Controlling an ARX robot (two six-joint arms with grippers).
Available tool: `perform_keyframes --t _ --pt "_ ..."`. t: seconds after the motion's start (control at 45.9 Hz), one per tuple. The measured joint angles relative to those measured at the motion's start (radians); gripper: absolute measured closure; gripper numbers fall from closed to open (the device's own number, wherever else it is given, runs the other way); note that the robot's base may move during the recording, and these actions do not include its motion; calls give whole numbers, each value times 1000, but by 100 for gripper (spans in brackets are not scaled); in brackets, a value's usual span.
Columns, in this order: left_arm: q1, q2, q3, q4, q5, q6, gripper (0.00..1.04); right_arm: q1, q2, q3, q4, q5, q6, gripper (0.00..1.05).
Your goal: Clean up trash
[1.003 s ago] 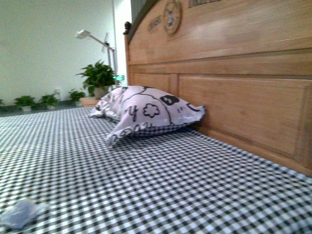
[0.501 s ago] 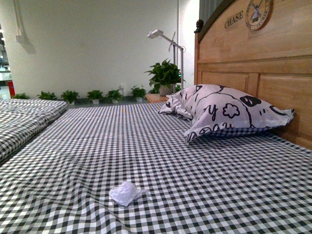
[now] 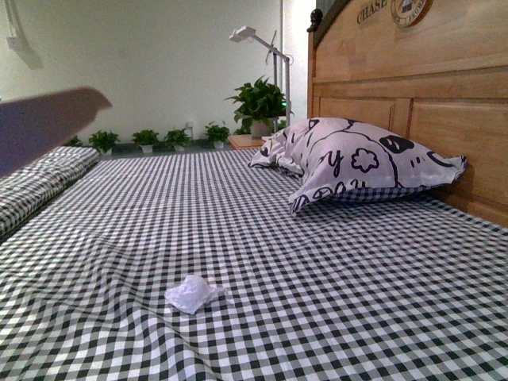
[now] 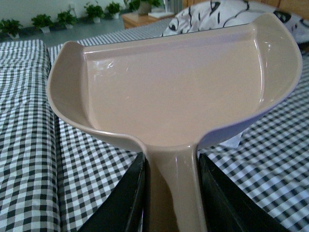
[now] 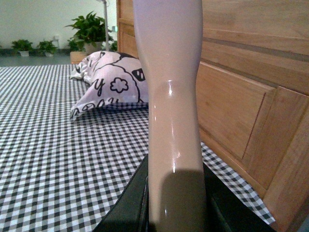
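Black-and-white checked sheet (image 3: 317, 302) covers the wide bed, with soft wrinkles in the front part. At the right stands a tall wooden headboard (image 3: 413, 103), and a white pillow with black drawings (image 3: 357, 163) leans against it. Behind the bed are a pale wall, a row of small potted plants (image 3: 147, 139) on the floor, one bigger plant (image 3: 258, 99) and a white lamp (image 3: 254, 40). A folded quilt (image 3: 40, 186) with the same checks lies on the bed at the left.

The trash (image 3: 193, 294), a small crumpled white wad, lies on the sheet near the front, well apart from the pillow, and nothing touches it. A blurred shape comes in at the upper left edge of the front view; it is the dustpan in the left gripper.

The left gripper (image 4: 171, 193) has its black fingers (image 4: 128, 198) closed on the stem of a beige dustpan (image 4: 174, 82), which is held over the sheet. The right gripper (image 5: 174, 203) is clamped on a beige handle (image 5: 171, 72); the far end of it is out of the picture.
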Motion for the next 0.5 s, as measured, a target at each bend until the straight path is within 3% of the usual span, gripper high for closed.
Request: perform_keyframes --t 0.327,0.501 --pt "-84 309 106 -72 11 494 76 0 0 0 0 1 0 84" --pt "-128 383 121 -134 76 718 76 0 0 0 0 1 0 84"
